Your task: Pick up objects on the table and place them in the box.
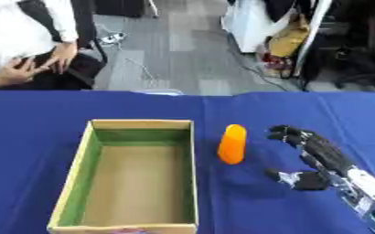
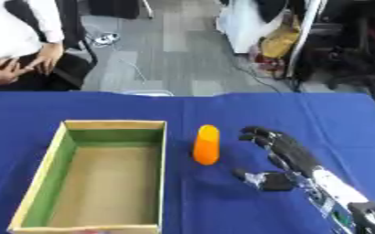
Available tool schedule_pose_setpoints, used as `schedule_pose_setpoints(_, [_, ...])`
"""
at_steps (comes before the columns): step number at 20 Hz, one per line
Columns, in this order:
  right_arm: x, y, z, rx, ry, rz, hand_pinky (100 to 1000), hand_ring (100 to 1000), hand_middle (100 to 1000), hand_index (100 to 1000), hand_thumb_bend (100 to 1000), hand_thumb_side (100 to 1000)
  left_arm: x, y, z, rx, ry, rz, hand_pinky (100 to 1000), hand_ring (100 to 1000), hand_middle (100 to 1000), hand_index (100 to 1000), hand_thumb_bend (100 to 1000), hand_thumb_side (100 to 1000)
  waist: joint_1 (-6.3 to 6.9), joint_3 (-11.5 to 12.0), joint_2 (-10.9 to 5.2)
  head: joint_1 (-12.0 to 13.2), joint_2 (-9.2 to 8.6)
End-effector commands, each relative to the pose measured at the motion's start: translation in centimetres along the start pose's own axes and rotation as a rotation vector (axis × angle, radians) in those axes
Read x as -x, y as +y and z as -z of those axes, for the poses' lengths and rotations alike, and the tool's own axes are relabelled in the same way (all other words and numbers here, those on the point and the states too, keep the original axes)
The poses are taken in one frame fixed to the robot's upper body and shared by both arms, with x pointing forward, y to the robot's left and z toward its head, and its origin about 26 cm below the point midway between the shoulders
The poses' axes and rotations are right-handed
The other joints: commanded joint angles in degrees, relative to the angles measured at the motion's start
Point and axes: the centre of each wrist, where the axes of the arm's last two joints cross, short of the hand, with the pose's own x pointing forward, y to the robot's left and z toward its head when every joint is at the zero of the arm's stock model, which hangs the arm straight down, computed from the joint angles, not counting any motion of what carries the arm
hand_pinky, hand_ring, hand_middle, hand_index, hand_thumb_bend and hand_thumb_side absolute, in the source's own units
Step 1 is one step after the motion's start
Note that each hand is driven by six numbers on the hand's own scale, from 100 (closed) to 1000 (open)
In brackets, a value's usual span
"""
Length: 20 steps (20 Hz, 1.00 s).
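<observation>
Left eye view: the right hand (image 1: 315, 157) comes in from the lower right, fingers spread and slightly bent at the tips, thumb held out low, nothing in its grasp. It hovers just beside the orange object (image 1: 232, 144), at about three o'clock from it, with a strip of blue table (image 1: 30, 137) between them. The orange object stands upright at the box's (image 1: 192, 173) three o'clock, close to its right wall but apart from it. It is a smooth, rounded cylinder, plain bright orange, flat on top and unmarked; what it is made of I cannot tell. The box is open-topped cardboard with green inner walls and a bare brown floor, and holds nothing.

The main risk, as I judge it, is a topple: the object is tall on a small base, so fingers meeting it high or from one side only could knock it over towards the box wall or send it rolling. Its smooth skin could also slip out if thumb and fingers close unevenly.

Right eye view: the same layout, and the gap between fingertips and the orange object shows a little more plainly. The left hand is in neither view.
</observation>
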Motion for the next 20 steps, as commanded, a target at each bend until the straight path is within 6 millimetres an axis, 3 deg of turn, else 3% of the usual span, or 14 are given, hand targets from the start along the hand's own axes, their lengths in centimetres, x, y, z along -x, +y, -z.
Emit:
schedule_pose_setpoints(1, [0.7,-2.4,0.7,0.035,-0.006,-0.043,721,742,841,851,624,1000,-0.1,0.2,0.9,0.006,-0.032,-0.003,1000,940,965,985,335,887,-0.1,0.2,-0.74,-1.1,-0.94])
schedule_pose_setpoints(20, [0.0,-4.7,2.2,0.074,-0.042,-0.049,712,746,854,858,631,1000,0.4,-0.7,2.9,-0.031,-0.08,-0.066,1000,940,962,984,361,872,-1.66,4.2,0.05,-2.6,-2.36])
